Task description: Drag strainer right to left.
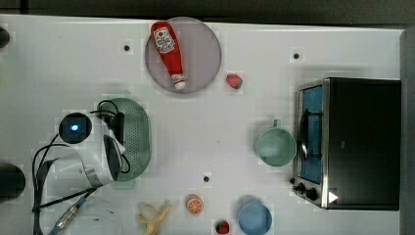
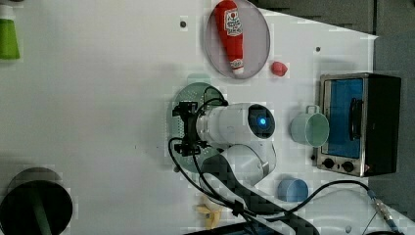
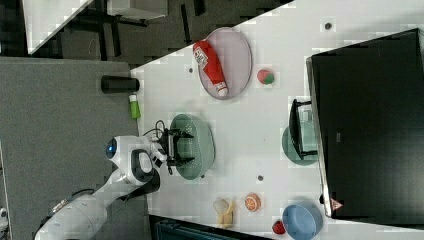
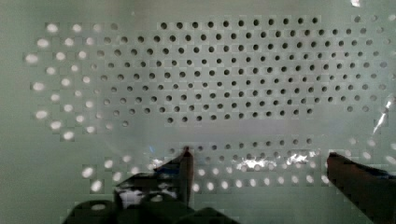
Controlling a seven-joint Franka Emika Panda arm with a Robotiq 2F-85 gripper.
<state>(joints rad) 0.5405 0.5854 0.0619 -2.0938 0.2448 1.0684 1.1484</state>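
The gripper [image 4: 256, 163] hangs low inside the strainer [image 4: 201, 79], its two dark fingers [image 4: 184, 163] spread wide apart above the perforated floor and closed on nothing. In the top view the strainer [image 1: 134, 134] sits on the white table [image 1: 220, 122] at about nine o'clock from the middle, half hidden under the white arm [image 1: 95, 156].

From the strainer, the plate [image 1: 200, 49] carrying the ketchup bottle [image 1: 169, 51] lies out toward one o'clock, with a strawberry [image 1: 234, 81] just beside the plate's rim. Toward five o'clock are a banana [image 1: 154, 218] and an orange half [image 1: 194, 204]. Well off at three o'clock stands the mint mug [image 1: 275, 147], beside the toaster oven [image 1: 350, 142]; the blue bowl [image 1: 254, 218] sits toward four o'clock.

My worry is the hold. Open fingers pushing on a sloped, slick plastic wall could ride up over the rim, or tip the light strainer instead of sliding it. It looks already near the top view's left edge, so an overlong drag might shove it toward the table's side.
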